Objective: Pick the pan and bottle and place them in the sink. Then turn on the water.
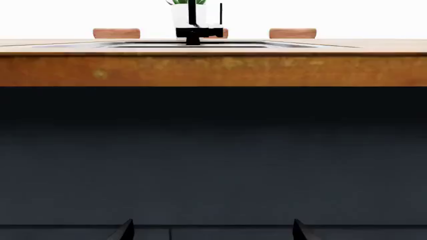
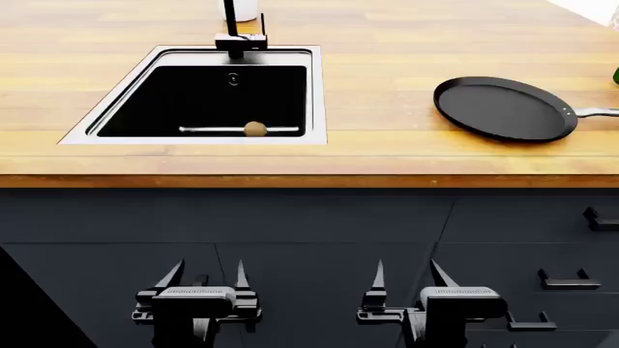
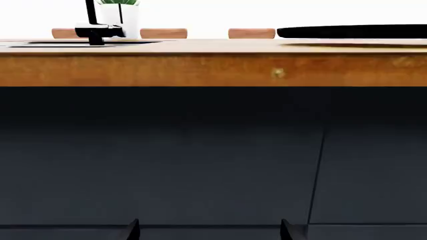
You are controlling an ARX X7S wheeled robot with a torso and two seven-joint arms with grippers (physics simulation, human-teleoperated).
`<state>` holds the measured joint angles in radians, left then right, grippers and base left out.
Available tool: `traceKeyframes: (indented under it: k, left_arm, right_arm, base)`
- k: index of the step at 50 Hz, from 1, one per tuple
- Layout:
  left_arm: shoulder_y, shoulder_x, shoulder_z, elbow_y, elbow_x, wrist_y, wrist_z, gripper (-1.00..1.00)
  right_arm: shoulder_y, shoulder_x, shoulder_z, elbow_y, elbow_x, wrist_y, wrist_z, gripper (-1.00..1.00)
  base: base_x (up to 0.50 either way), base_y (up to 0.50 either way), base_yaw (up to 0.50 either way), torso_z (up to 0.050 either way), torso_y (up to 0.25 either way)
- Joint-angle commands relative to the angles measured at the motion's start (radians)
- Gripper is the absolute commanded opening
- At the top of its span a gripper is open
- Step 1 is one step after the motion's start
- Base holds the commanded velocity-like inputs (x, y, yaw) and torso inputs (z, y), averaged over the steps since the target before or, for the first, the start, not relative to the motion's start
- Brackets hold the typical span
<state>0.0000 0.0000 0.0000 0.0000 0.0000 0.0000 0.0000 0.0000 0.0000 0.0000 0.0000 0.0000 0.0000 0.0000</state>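
Observation:
The black pan [image 2: 503,109] lies flat on the wooden counter, right of the sink [image 2: 317,94], with its silver handle pointing right. In the right wrist view the pan [image 3: 350,31] shows edge-on. The bottle is only a dark green sliver [image 2: 616,75] at the head view's right edge. A black faucet [image 2: 237,36] stands behind the basin, and no water runs from it. Both grippers hang below counter height, facing the dark cabinet front. My left gripper [image 2: 206,272] [image 1: 211,231] is open and empty. So is my right gripper [image 2: 406,270] [image 3: 209,231].
A small brown ball [image 2: 254,129] rests in the basin. A white plant pot [image 1: 183,15] stands behind the faucet [image 1: 193,30]. The counter's front edge [image 2: 309,180] overhangs the cabinets. Drawer handles [image 2: 566,279] stick out at the lower right. Brown chair backs [image 1: 117,33] show beyond the counter.

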Motion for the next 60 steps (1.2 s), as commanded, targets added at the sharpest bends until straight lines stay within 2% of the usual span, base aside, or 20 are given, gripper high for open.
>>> traceKeyframes:
  k: [1,5,13,52,56,60]
  left_arm:
    - [-0.002,-0.016,0.017,-0.004,-0.016,0.001,-0.019,1.0]
    - [-0.007,-0.031,0.032,-0.012,-0.025,0.009,-0.044,1.0]
    - [-0.005,-0.049,0.047,0.006,-0.066,-0.013,-0.045,1.0]
    - [-0.008,-0.097,0.102,0.01,-0.129,-0.02,-0.091,1.0]
    - [0.002,-0.11,0.1,0.069,-0.134,-0.059,-0.107,1.0]
    - [0.024,-0.138,0.097,0.225,-0.152,-0.173,-0.12,1.0]
  right_arm:
    - [0.001,0.015,-0.019,0.001,0.016,0.002,0.02,1.0]
    - [0.002,0.03,-0.036,0.005,0.035,-0.001,0.036,1.0]
    - [0.002,0.047,-0.053,0.005,0.068,-0.007,0.052,1.0]
    - [0.004,0.095,-0.104,-0.001,0.141,-0.005,0.107,1.0]
    - [-0.019,0.11,-0.1,-0.117,0.16,0.075,0.128,1.0]
    - [-0.05,0.15,-0.094,-0.311,0.151,0.213,0.164,1.0]
  base:
    - [0.0,0.0,0.0,0.0,0.0]
    - [0.0,0.0,0.0,0.0,0.0]
    - [0.0,-0.03,0.0,0.049,0.007]
    - [0.0,-0.5,0.0,0.05,0.008]
    - [0.0,-0.5,0.0,0.05,0.008]
    - [0.0,-0.5,0.0,0.05,0.008]
